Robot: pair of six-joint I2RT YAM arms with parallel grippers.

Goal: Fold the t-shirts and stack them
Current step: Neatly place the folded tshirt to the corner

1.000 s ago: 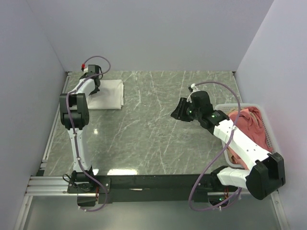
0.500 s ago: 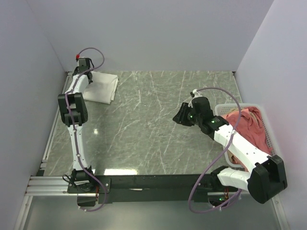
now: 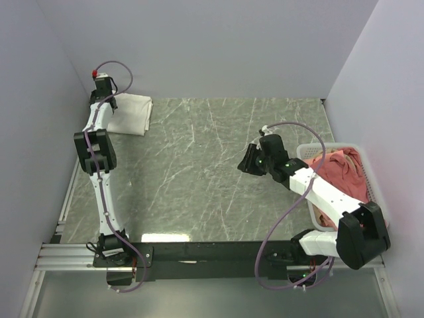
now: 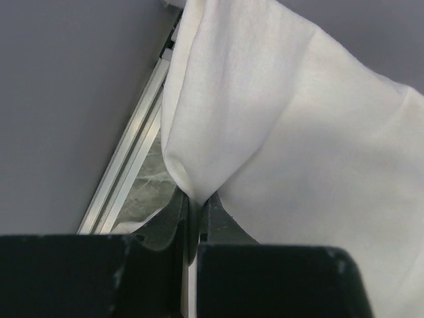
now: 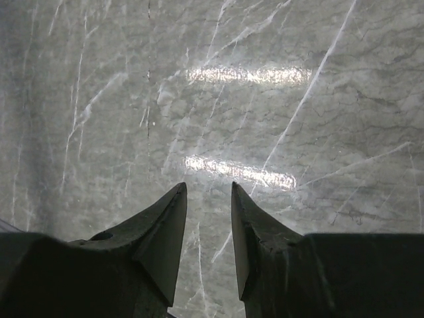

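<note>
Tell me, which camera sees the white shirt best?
The top camera: almost the whole folded white shirt lies in the far left corner. The left wrist camera shows a large part of it, with a fold pinched in the left gripper. The right wrist camera shows none of it, just table.

No legible text or labels

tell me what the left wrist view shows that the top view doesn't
Only the left wrist view: the left gripper seen close, its jaws shut on a pinched fold of the white shirt.
Only the top view: the right gripper open over the bare table, and the basket holding a pink shirt.
Both: the white shirt at the far left corner, held by the left gripper.
</note>
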